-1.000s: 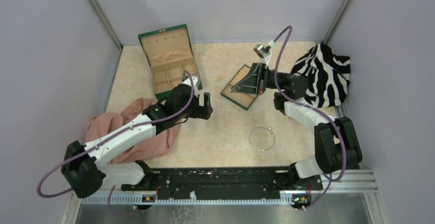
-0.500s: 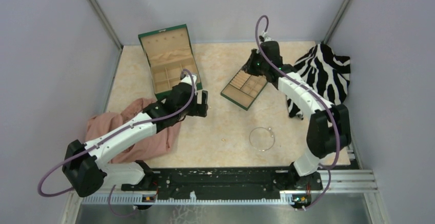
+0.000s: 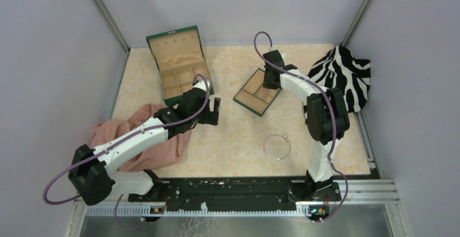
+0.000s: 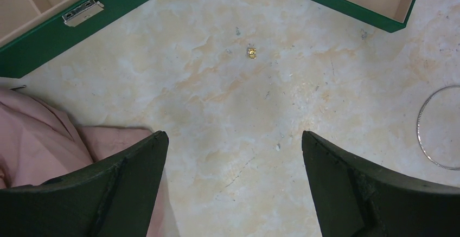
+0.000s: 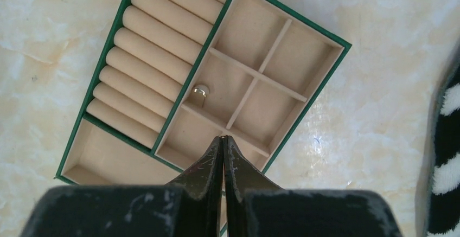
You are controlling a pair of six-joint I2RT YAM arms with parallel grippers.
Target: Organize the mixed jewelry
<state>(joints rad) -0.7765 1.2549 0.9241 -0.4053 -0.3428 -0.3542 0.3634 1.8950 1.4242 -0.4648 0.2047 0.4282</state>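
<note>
Our left gripper (image 4: 233, 142) hangs spread wide over the table (image 4: 233, 101). One gold bead (image 4: 251, 52) lies ahead of it, in open view. The hoop (image 4: 434, 134) sits off to its right, pink cloth (image 4: 38, 128) crowds its left finger, and the box (image 4: 54, 39) is ahead-left. Our right gripper (image 5: 223, 139) is pinched closed over the tray (image 5: 247, 31). A gold ring (image 5: 200, 93) rests in the compartment just ahead-left. Zebra cloth (image 5: 445, 139) lies to its right.
</note>
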